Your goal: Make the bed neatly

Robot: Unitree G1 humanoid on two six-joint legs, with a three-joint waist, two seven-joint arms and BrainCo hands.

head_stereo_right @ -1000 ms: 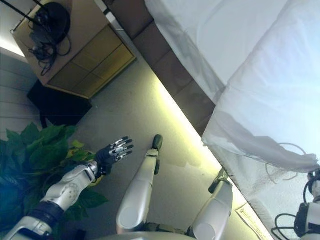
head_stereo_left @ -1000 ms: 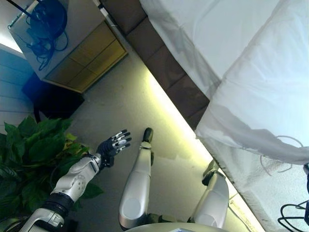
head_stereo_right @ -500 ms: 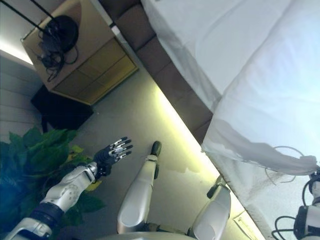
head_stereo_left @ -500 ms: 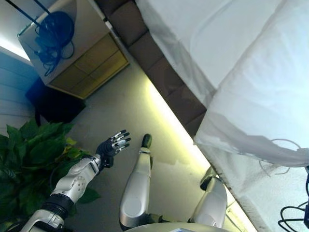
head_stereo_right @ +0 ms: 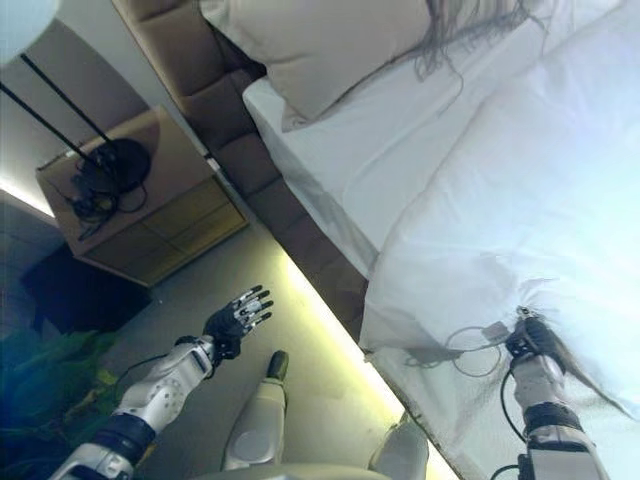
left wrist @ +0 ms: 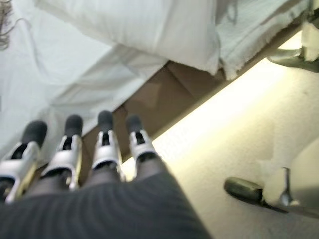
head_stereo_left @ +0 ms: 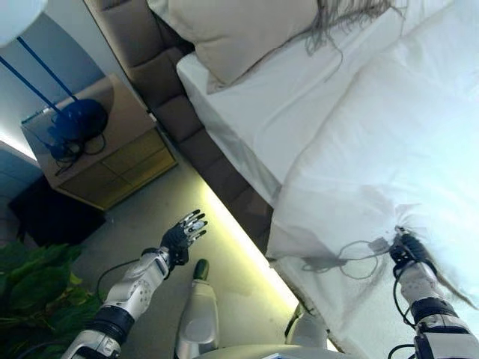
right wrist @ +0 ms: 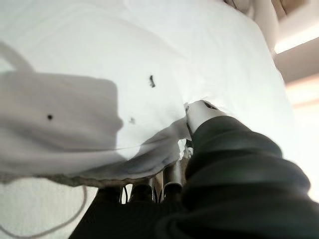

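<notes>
Gripping the near edge of the white duvet (head_stereo_left: 389,142), the right hand (head_stereo_left: 405,250) has its fingers curled into a bunched fold at near right, while the left hand (head_stereo_left: 183,235) hovers over the floor (head_stereo_left: 150,217) beside the bed (head_stereo_left: 224,176) with fingers straight and spread. Farther off, the duvet lies across the white sheet (head_stereo_left: 299,97), with a beige pillow (head_stereo_left: 239,30) at the headboard and a nightstand (head_stereo_left: 97,157) to the far left.

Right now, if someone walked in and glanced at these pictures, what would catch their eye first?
Probably the big white duvet spread over the bed, with the right robot hand pinching its near edge. Next, the beige pillow at the head of the bed, and the left robot hand held open in the air over the floor, beside the glowing light strip under the bed frame.
</notes>
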